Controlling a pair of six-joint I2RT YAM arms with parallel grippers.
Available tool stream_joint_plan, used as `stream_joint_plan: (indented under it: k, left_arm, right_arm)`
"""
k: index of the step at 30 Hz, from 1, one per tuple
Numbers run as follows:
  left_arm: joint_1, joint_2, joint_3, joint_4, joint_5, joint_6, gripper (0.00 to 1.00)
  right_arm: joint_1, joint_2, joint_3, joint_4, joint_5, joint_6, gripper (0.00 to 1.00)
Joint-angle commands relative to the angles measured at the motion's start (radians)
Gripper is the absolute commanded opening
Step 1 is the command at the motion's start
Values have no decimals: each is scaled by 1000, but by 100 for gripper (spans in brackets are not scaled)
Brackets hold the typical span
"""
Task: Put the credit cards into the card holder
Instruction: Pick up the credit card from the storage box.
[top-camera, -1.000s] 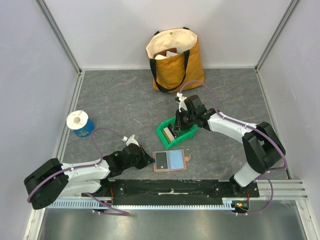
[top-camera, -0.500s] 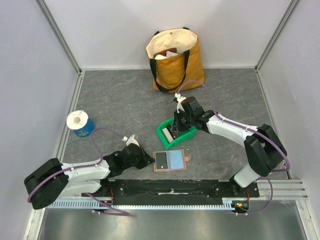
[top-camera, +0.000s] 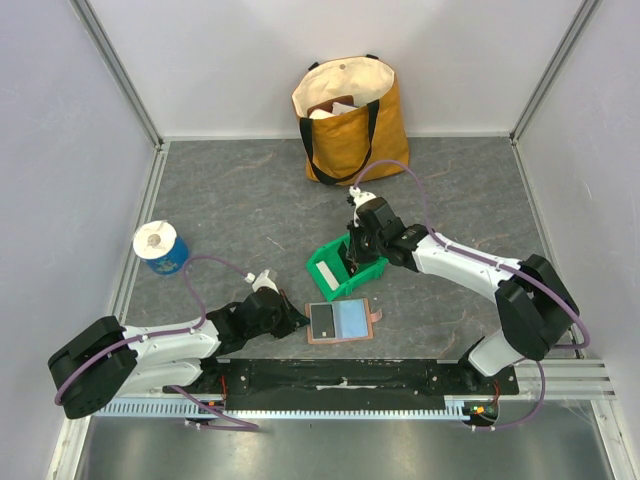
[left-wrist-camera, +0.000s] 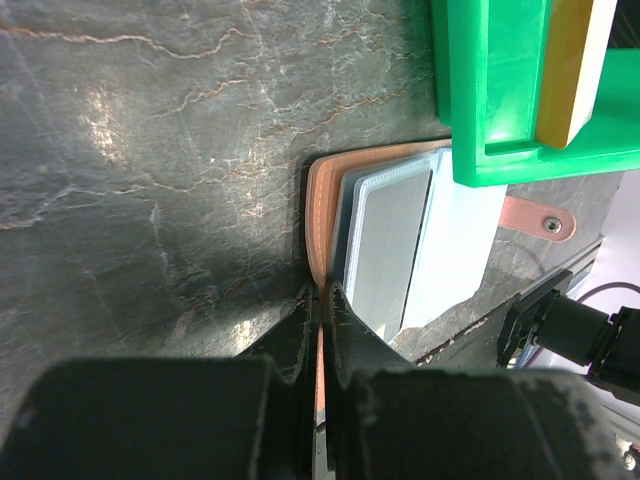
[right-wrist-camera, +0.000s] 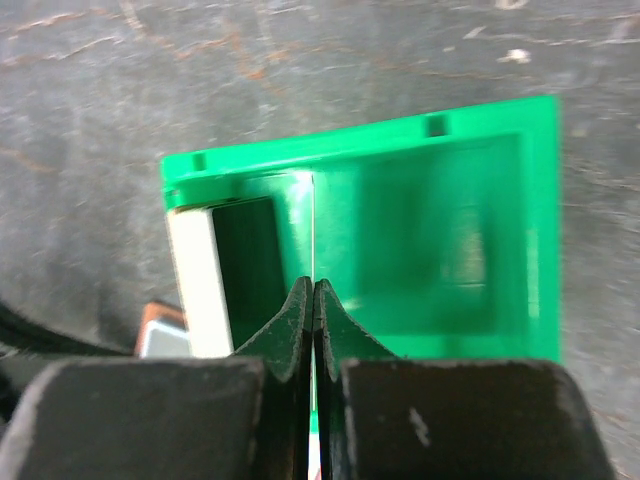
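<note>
My left arm lies low, left gripper (left-wrist-camera: 320, 300) clamped on the open card holder (top-camera: 340, 322) at lower centre, long axis left-right, tab pointing right. My right gripper (right-wrist-camera: 313, 290), reaching centre, pinches a black card (right-wrist-camera: 313, 215) edge-on in the green bin (right-wrist-camera: 360, 140)

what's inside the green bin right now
A pale slab stands against one wall of the green bin, and the right gripper inside it is shut on a thin black card seen edge-on. The floor beneath the gripper is hidden.
</note>
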Motion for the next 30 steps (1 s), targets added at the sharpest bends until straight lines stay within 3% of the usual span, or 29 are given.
stream_joint_plan:
  k: [1, 15, 30]
  left_arm:
    - [3, 28, -28, -135, -21, 40, 2]
    - [3, 24, -31, -139, -25, 40, 2]
    - [4, 20, -35, -141, -25, 43, 2]
  right_arm:
    - [0, 2, 27, -25, 219, -70, 0]
    - [0, 41, 13, 10, 368, -229, 0]
    - [-52, 56, 29, 24, 453, -297, 0]
